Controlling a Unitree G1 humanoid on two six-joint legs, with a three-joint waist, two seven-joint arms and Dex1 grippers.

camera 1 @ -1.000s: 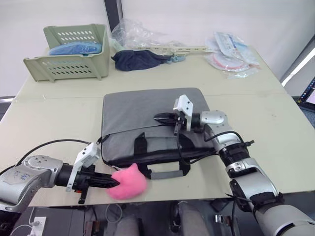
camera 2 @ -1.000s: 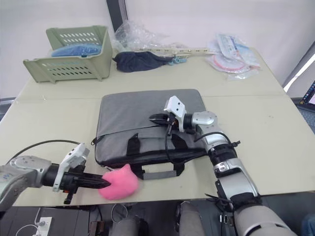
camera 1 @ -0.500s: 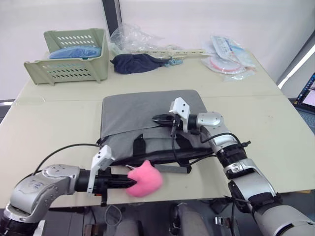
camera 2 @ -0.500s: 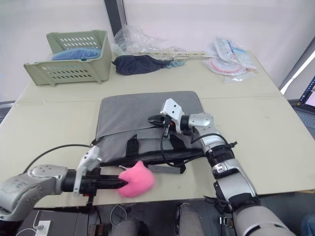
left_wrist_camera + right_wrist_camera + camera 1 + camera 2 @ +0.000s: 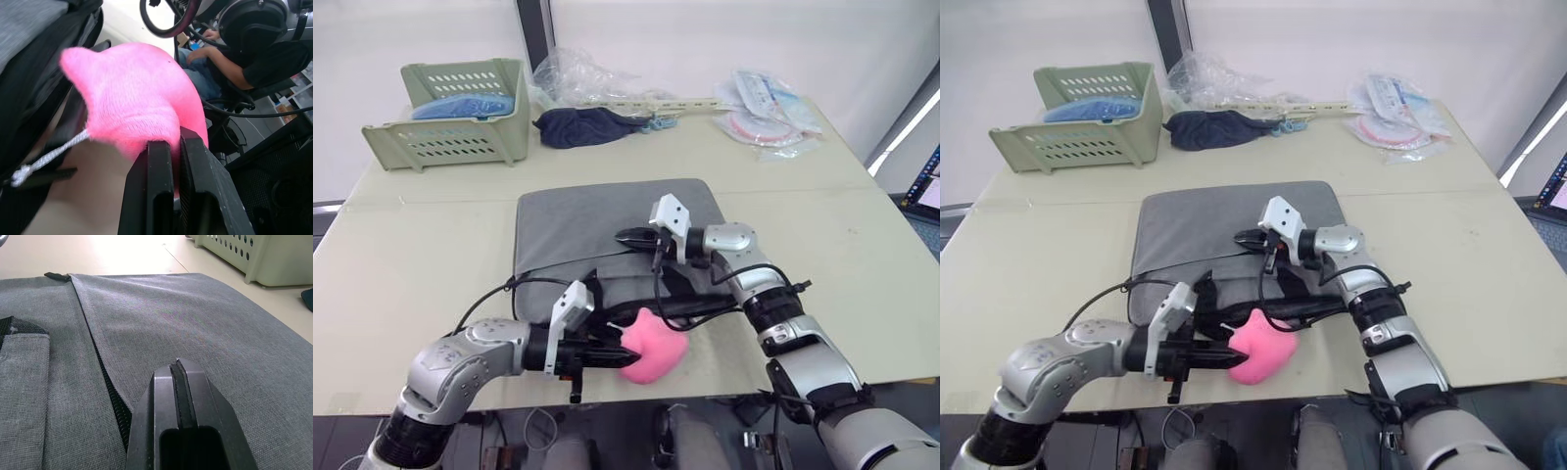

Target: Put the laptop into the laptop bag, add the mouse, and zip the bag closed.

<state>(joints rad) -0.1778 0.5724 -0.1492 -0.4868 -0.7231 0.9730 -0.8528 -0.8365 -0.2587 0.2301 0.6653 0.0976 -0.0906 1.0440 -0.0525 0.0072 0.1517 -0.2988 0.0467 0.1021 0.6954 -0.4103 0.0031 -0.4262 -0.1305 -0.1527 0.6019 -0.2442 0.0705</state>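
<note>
At near bench edge: left claw (image 5: 612, 356) grips pink soft blob (image 5: 652, 347), beside laptop bag (image 5: 597, 225).
Right claw (image 5: 631, 235): closed, empty, over the bag.

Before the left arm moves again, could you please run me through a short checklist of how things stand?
1. Left gripper grip: ok, its fingers are shut on the pink soft pouch.
2. Pouch position: ok, at the near edge of the laptop bag, by its black handles.
3. Right gripper: ok, shut with nothing between its fingers, over the bag's top panel.
4. Bag zipper: cannot tell how far it is open.
5. Laptop inside the bag: cannot tell.
6. Mouse inside the pouch: cannot tell.
</note>
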